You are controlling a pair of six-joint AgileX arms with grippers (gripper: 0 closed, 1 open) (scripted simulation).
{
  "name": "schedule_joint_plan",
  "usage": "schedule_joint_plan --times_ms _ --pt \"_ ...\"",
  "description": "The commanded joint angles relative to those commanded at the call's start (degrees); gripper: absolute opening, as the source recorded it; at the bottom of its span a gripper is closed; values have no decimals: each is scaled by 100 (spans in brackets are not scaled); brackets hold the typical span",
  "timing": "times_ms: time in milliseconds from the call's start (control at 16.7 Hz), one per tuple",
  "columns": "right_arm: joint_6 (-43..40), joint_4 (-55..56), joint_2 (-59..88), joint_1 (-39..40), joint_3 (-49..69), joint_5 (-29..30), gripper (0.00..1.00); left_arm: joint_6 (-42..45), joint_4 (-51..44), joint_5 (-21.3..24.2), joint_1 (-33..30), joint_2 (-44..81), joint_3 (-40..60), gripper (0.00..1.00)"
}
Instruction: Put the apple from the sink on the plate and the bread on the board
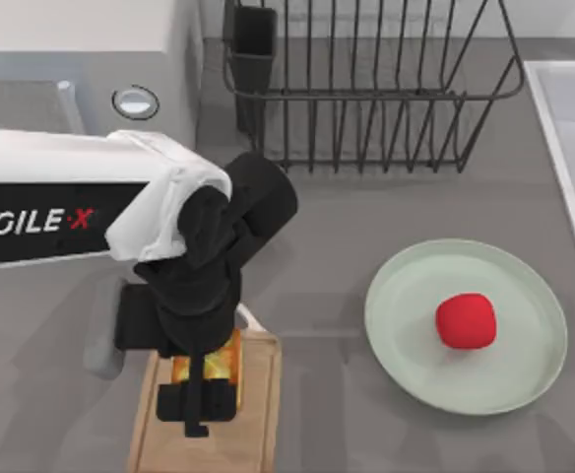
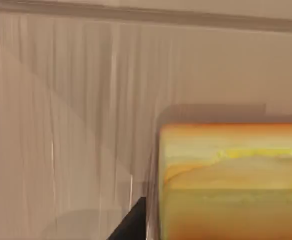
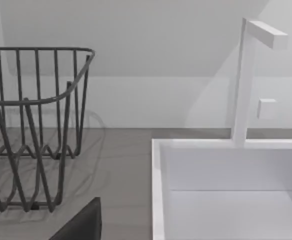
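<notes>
Across the grey counter (image 1: pixel 347 296), with black wire dish rack (image 1: pixel 366 89) behind and sink (image 1: pixel 573 148) at right, apple (image 1: pixel 466 320) already on plate (image 1: pixel 467 326); left gripper (image 1: pixel 204 389) clamped on bread (image 1: pixel 219 360) over board (image 1: pixel 253 414): lower flat, centred, then release gently.

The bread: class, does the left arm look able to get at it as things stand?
Probably yes: the left gripper hangs directly over the bread on the board, with nothing between them.
</notes>
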Motion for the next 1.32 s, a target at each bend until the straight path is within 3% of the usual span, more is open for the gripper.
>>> schedule_joint_plan --times_ms 120,840,1080,1320 --pt "0 0 0 0 0 0 100 0 0 0 0 0 0 100" --pt "0 0 0 0 0 0 100 293 135 5 113 -316 -168 100" --pt "0 0 0 0 0 0 100 1488 615 17 494 -1328 -794 100" --pt "0 0 0 0 0 0 100 3572 1360 34 1086 -2913 -1770 100"
